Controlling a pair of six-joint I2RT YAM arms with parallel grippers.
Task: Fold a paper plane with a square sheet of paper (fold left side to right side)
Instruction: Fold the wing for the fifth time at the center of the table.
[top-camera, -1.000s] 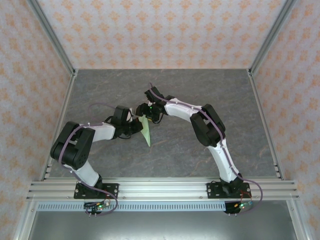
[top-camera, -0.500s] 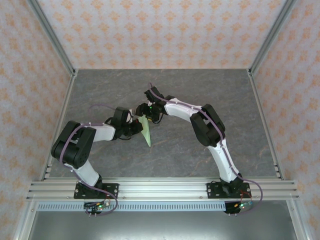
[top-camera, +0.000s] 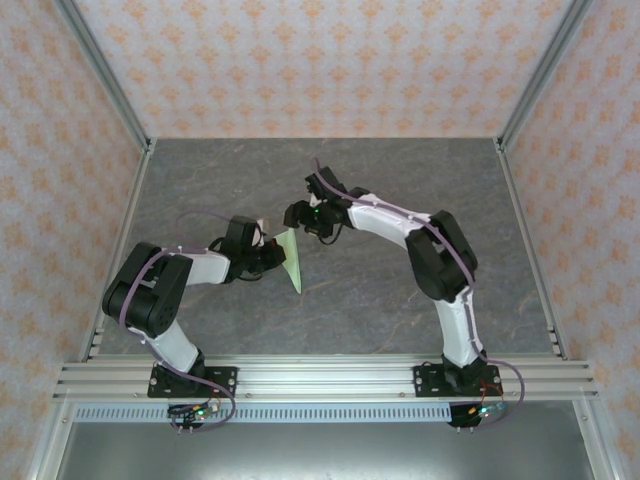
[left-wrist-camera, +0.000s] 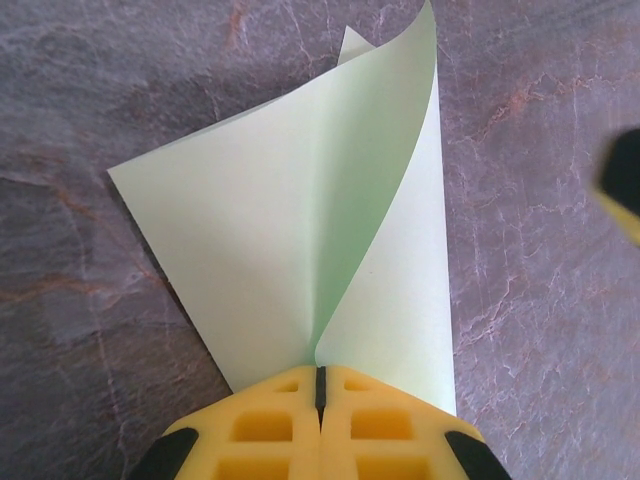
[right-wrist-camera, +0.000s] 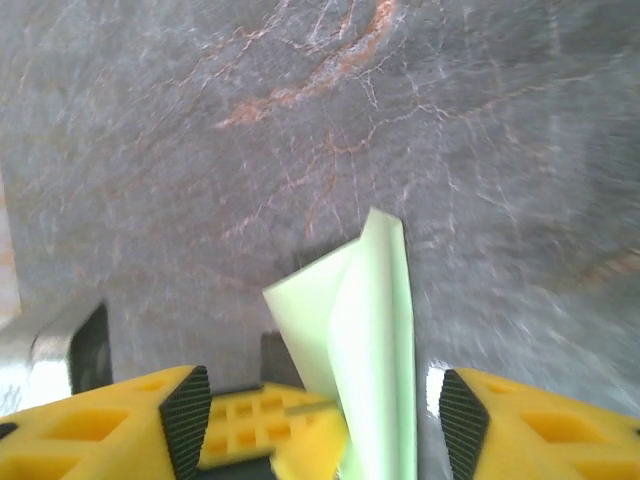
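We judge the task under way: near the frame's middle our left claw (left-wrist-camera: 318, 402) is clenched on the pale green square sheet of paper (left-wrist-camera: 290, 230), curled over but not creased flat on the bench (top-camera: 420, 300), while the right claw (right-wrist-camera: 322, 405) hangs released close by, with the sheet already partly folded.

Paper (left-wrist-camera: 300, 220) base hidden inside left hand (left-wrist-camera: 320, 390).

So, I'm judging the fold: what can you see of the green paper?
The paper is thin, pale green, plain, folded into a tapering two-layer shape with a faint centre crease. Its top flap curls open, unpressed. The left gripper pinches its left side, shut, over the grey table. The open right gripper sits by its far tip, not clamping it.
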